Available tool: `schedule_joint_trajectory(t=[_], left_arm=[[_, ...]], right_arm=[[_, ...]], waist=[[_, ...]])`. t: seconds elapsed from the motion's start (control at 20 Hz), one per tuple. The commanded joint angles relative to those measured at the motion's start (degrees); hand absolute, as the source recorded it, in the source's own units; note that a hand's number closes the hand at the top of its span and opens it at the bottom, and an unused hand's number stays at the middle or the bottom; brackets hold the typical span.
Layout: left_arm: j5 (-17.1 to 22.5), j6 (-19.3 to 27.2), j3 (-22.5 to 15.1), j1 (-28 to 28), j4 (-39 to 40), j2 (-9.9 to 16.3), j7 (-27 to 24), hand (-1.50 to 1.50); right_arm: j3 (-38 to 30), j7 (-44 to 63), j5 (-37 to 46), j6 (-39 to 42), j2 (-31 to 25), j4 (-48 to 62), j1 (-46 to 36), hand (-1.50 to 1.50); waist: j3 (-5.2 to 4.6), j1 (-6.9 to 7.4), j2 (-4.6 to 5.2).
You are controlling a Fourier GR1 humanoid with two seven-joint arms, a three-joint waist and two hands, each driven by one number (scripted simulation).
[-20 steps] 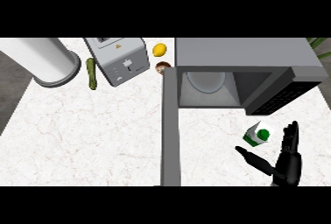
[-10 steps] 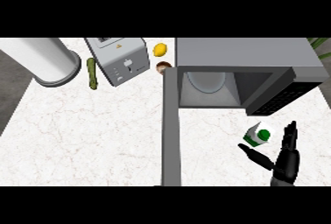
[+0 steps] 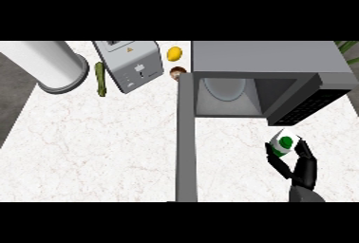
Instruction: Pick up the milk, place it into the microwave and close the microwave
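Down at the lower right of the counter (image 3: 98, 147), the right hand (image 3: 303, 167) is wrapped around the milk (image 3: 284, 142), thumb on one side and fingers on the other, just in front of the microwave (image 3: 270, 61). Its door (image 3: 186, 137) swings wide open, plate (image 3: 226, 88) showing inside. On the left: a toaster (image 3: 129, 64), a cucumber (image 3: 101, 79) and a white canister (image 3: 45, 64), with a lemon between the toaster and the microwave.

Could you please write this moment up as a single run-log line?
right robot hand: shut on milk | milk: on counter, beside microwave | door: open | left robot hand: not in view
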Motion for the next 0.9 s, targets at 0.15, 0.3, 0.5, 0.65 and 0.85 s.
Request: schedule_joint_trajectory(t=[0.15,0.3,0.5,0.65,0.85], left_arm=[[1.9,0.6,1.6,0.4,-1.2,0.3,1.2,-1.50],[-4.9,1.2,-1.9,-2.4,-0.4,-2.4,0.4,-1.50],[0.0,-0.6,0.1,0.9,-1.8,-1.9,1.1,-1.50],[1.6,-0.6,1.0,0.8,-1.4,-0.6,1.4,-1.50],[1.2,-1.0,2.1,-0.7,2.3,0.3,0.3,-1.50]], right_arm=[[0.0,-7.5,1.7,-4.3,0.3,2.5,-4.2,1.50],[0.3,-8.3,1.3,-1.0,0.5,1.6,-4.0,1.50],[6.0,-6.5,4.5,4.1,2.3,-2.3,-2.2,1.50],[9.6,-6.5,6.8,12.4,-0.9,-2.1,-3.7,1.50],[13.2,-6.4,7.6,19.2,0.5,-3.8,-2.4,1.50]], waist=[[-0.02,0.08,-0.09],[-0.04,-0.36,-0.04],[-0.09,-0.38,-0.27],[-0.07,0.02,-0.30],[-0.10,-0.62,-0.31]])
